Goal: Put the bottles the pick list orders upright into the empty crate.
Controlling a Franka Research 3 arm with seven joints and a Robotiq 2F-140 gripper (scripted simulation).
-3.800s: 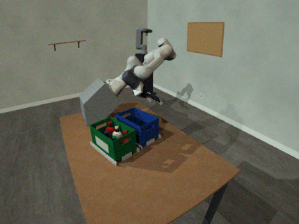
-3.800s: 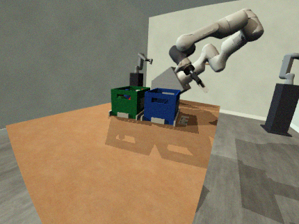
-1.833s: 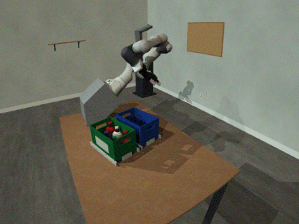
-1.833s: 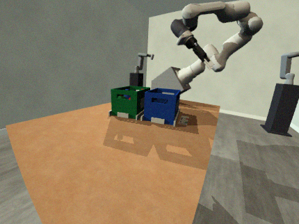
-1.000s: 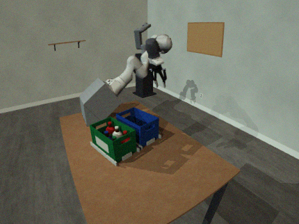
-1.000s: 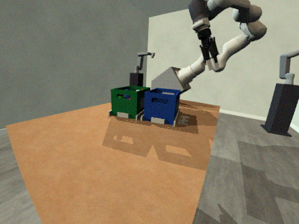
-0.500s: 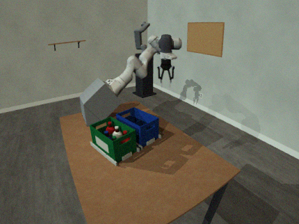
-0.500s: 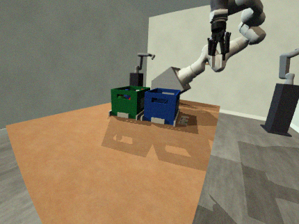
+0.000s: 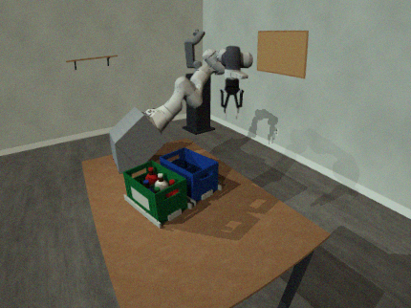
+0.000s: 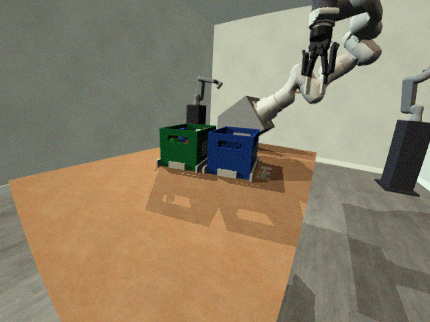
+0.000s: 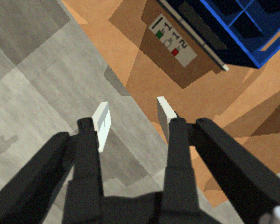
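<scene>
My gripper is partly open with nothing between the fingers, high above and away from the crates. The blue crate stands level; no bottles show in its visible compartments. The pick list lies beside it. From its black bar, it reads green 1, white 1, red 2. The green crate stands level and holds several bottles, among them a red one, a white one and a blue one. Their lower parts are hidden.
Both crates stand side by side between light rails on the wooden table. The arm's grey angular base stands close behind them. In the wrist view, the table edge runs diagonally beneath the gripper, with grey floor on the left.
</scene>
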